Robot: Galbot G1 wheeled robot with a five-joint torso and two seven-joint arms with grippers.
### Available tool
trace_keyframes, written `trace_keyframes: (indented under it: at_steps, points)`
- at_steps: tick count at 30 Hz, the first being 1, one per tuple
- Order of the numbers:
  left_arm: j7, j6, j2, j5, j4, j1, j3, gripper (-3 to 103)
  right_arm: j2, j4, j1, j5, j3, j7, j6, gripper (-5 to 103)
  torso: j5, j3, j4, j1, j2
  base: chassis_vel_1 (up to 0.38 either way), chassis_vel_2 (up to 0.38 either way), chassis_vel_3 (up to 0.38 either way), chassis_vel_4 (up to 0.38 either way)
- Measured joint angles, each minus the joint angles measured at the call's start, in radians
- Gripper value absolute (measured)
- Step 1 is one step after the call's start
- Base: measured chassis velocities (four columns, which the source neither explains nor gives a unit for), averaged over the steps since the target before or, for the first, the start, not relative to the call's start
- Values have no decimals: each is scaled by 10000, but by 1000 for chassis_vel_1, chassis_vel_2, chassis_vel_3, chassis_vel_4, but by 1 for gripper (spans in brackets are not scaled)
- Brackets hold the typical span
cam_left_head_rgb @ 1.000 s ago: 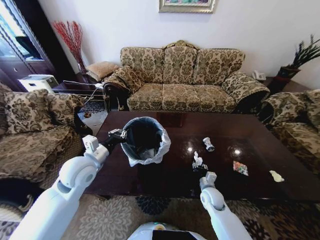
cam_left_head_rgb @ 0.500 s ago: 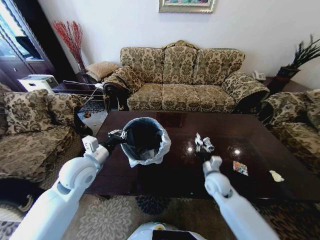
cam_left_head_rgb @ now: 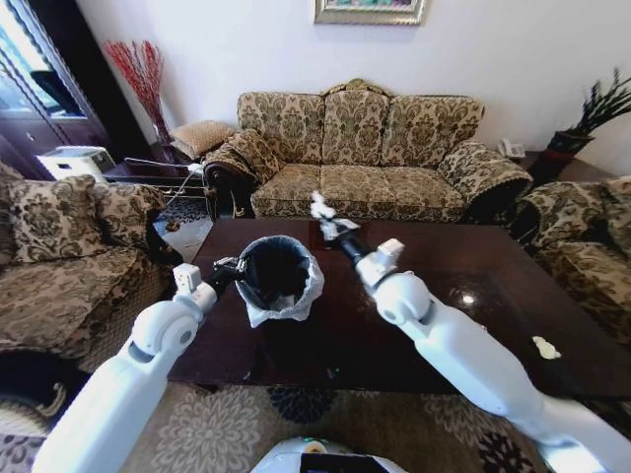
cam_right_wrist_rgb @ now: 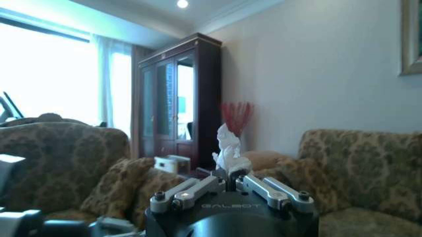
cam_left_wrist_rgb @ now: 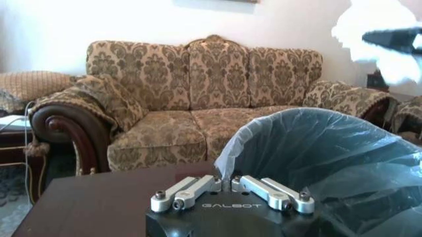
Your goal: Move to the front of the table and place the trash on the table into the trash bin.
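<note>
- The left gripper (cam_left_head_rgb: 237,264) sits at the left side of the trash bin (cam_left_head_rgb: 279,280), its fingers pinched on the bin's bag-lined rim; the left wrist view shows the fingers (cam_left_wrist_rgb: 191,189) drawn together against the translucent bag of the bin (cam_left_wrist_rgb: 343,163).
- The bin stands on the table (cam_left_head_rgb: 493,325), toward its left part, with the white liner folded over the rim.
- The right gripper (cam_left_head_rgb: 328,225) is raised above the table, just right of and beyond the bin's mouth, its fingers closed narrowly on a crumpled white tissue (cam_left_head_rgb: 319,207). The right wrist view shows the tissue (cam_right_wrist_rgb: 228,148) sticking up from between the fingers (cam_right_wrist_rgb: 197,187).
- In the left wrist view the same tissue (cam_left_wrist_rgb: 382,39) shows as a white lump above the bin.
- Farther right, 1 pale scrap (cam_left_head_rgb: 545,347) lies on the table near its right edge, well apart from the bin.
</note>
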Motion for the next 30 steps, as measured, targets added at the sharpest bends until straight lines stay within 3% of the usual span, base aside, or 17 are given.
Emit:
trace_keyframes:
  at_steps: [6, 7, 9, 11, 14, 15, 16, 18, 22, 24, 25, 28, 30]
  points:
    - [1, 173, 139, -280, -136, -191, -63, 3, -185, 447, 140, 515, -796, 108, -605, 0, 2, -2, 0, -3, 0, 0, 0, 0, 0]
    - [-1, 180, 152, -294, -159, -215, -76, 3, -195, 443, 163, 325, -891, 44, -584, 5, 3, -2, 0, -3, 0, 0, 0, 0, 0]
    - [-1, 186, 159, -305, -177, -236, -76, 3, -187, 427, 180, 145, -979, 23, -532, 5, 4, -2, 0, -3, 0, 0, 0, 0, 0]
    - [0, 198, 175, -320, -205, -250, -82, 3, -138, 443, 230, 27, -1127, 118, -519, 16, 4, -1, 1, -2, 0, 0, 0, 0, 0]
    - [-1, 204, 180, -322, -253, -238, -126, 3, -130, 501, 286, 2, -1218, 205, -526, 16, 3, -1, 3, -2, 0, 0, 0, 0, 0]
    - [-2, 204, 187, -323, -292, -195, -162, 3, -147, 545, 301, -6, -1232, 232, -540, 33, 3, -2, 4, -2, 0, 0, 0, 0, 0]
    - [0, 204, 200, -328, -348, -134, -189, 3, -172, 590, 308, -5, -1232, 286, -559, 38, 2, -2, 4, -3, 0, 0, 0, 0, 0]
    - [1, 206, 208, -331, -381, -101, -207, 3, -197, 613, 308, -4, -1229, 316, -571, 38, 2, -2, 4, -3, 0, 0, 0, 0, 0]
    - [1, 217, 231, -344, -529, -33, -269, 3, -406, 806, 271, 66, -1134, 441, -624, 54, 3, -2, 3, -3, 0, 0, 0, 0, 0]
    - [1, 223, 230, -348, -572, -24, -269, 3, -476, 848, 240, 96, -1103, 466, -640, 54, 3, -1, 2, -2, 0, 0, 0, 0, 0]
    - [-1, 235, 223, -350, -620, -15, -269, 3, -543, 869, 209, 114, -1074, 480, -645, 66, 3, -1, 2, -3, 0, 0, 0, 0, 0]
    - [-10, 302, 194, -369, -766, 9, -253, 3, -695, 882, 162, 158, -1019, 487, -649, 83, 4, -2, 1, -3, 0, 0, 0, 0, 0]
    - [-12, 318, 193, -380, -812, 26, -249, 3, -715, 882, 167, 164, -1009, 475, -649, 83, 4, -2, 0, -3, 1, 0, 0, 0, 0]
